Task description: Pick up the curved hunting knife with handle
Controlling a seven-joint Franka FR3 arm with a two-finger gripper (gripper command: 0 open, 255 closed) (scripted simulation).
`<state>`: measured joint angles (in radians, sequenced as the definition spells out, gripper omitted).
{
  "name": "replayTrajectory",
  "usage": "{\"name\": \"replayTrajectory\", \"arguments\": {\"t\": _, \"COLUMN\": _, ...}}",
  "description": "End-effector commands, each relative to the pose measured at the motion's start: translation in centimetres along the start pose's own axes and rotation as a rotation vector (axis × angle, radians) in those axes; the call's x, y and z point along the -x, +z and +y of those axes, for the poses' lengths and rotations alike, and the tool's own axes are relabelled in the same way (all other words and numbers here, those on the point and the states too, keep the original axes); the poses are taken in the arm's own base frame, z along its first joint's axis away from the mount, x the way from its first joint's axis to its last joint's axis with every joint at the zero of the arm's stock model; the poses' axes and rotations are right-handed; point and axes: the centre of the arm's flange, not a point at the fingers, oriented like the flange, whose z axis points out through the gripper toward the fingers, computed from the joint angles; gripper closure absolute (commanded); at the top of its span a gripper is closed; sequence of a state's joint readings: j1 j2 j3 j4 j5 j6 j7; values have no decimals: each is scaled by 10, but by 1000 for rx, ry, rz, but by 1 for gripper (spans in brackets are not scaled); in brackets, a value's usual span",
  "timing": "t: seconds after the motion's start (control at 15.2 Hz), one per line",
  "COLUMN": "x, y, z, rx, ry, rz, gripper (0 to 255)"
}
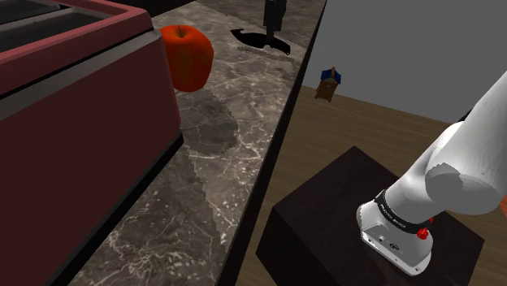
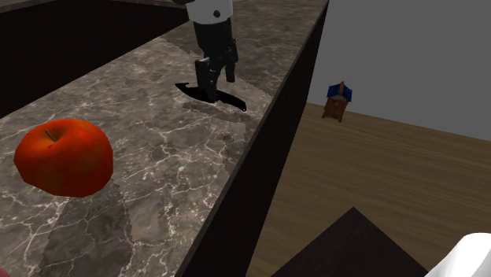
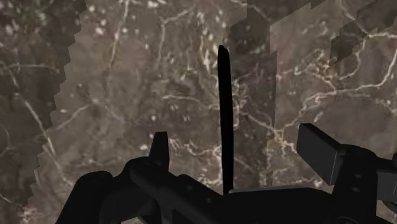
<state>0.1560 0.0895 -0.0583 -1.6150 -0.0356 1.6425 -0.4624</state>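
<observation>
While I watched through the shoulder view, the dark stand (image 1: 341,203) sat to the right, the marble counter (image 1: 236,138) at its ten o'clock. On the counter a red apple (image 1: 188,55) rested just beside a dark red appliance (image 1: 73,106). Farther on, at the apple's two o'clock, the black knife (image 1: 260,41) stood on edge near the counter's edge. The gripper (image 1: 272,20) hung right over it, fingers (image 3: 160,149) spread wide, the blade between them untouched.

No writing, label or number can be read anywhere. The dark band (image 1: 396,217) around the white arm (image 1: 463,162) carries pale marks, too small to make out.
</observation>
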Motion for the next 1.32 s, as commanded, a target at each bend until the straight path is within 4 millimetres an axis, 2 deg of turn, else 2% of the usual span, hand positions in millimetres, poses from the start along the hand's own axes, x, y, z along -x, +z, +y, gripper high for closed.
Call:
{"name": "replayTrajectory", "arguments": {"t": 0.0, "x": -6, "y": 10, "z": 1, "rx": 1, "ry": -16, "rz": -4, "gripper": 0}}
{"name": "replayTrajectory", "arguments": {"t": 0.33, "x": -8, "y": 39, "z": 1, "rx": 1, "ry": -16, "rz": -4, "gripper": 0}}
{"name": "replayTrajectory", "arguments": {"t": 0.46, "x": -8, "y": 39, "z": 1, "rx": 1, "ry": -16, "rz": -4, "gripper": 0}}
{"name": "replayTrajectory", "arguments": {"t": 0.53, "x": -8, "y": 39, "z": 1, "rx": 1, "ry": -16, "rz": -4, "gripper": 255}}
{"name": "replayTrajectory", "arguments": {"t": 1.12, "x": -8, "y": 39, "z": 1, "rx": 1, "ry": -16, "rz": -4, "gripper": 255}}
{"name": "replayTrajectory", "arguments": {"t": 1.25, "x": -7, "y": 29, "z": 1, "rx": 1, "ry": -16, "rz": -4, "gripper": 255}}
